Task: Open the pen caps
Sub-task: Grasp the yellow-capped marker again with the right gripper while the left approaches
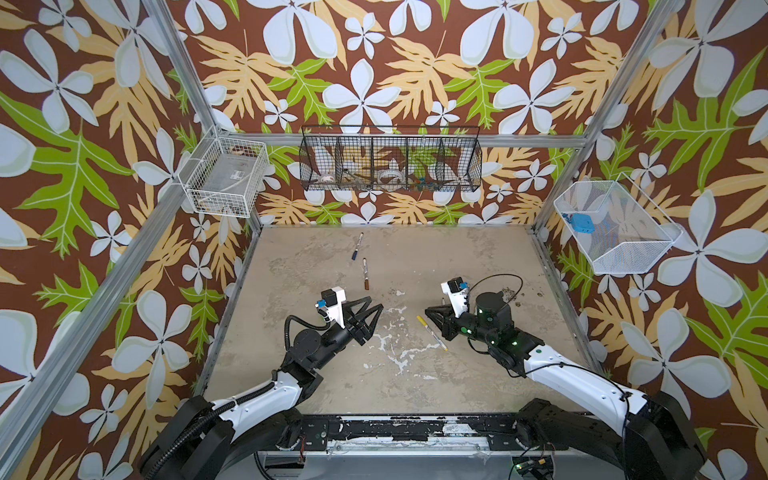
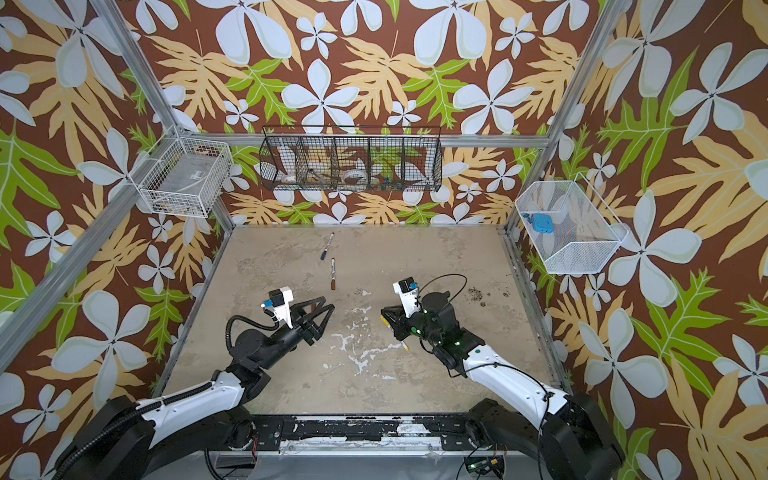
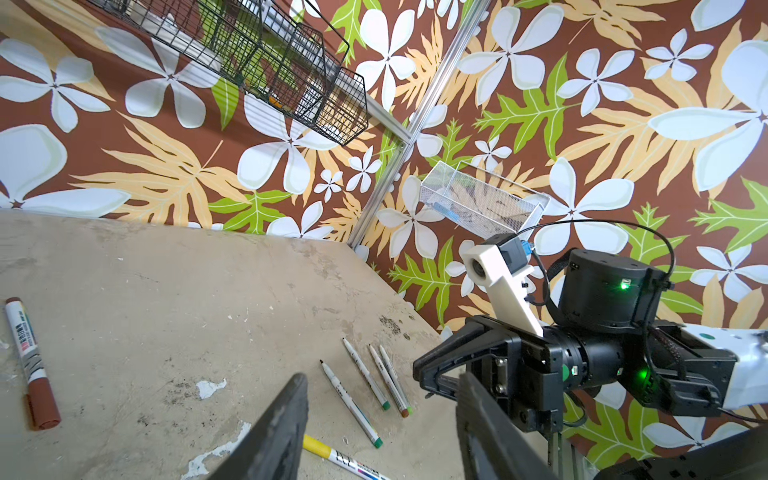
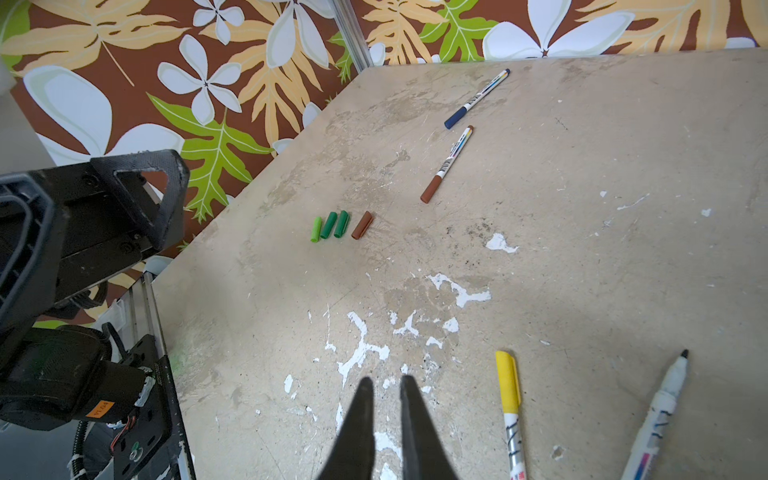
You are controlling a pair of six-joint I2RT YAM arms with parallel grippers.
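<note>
Your right gripper (image 4: 387, 380) was barely ajar, left gripper (image 3: 382, 376) half open, both empty; nudging risked rolling the yellow-capped white marker (image 4: 510, 399).

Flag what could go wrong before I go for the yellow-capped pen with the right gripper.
The yellow-capped pen lies close beside an uncapped pen; the right gripper, its jaws only narrowly apart, might knock either one rolling. The four loose caps lie in a row near the left gripper; a sweep toward the brown-capped pen could scatter them.
</note>
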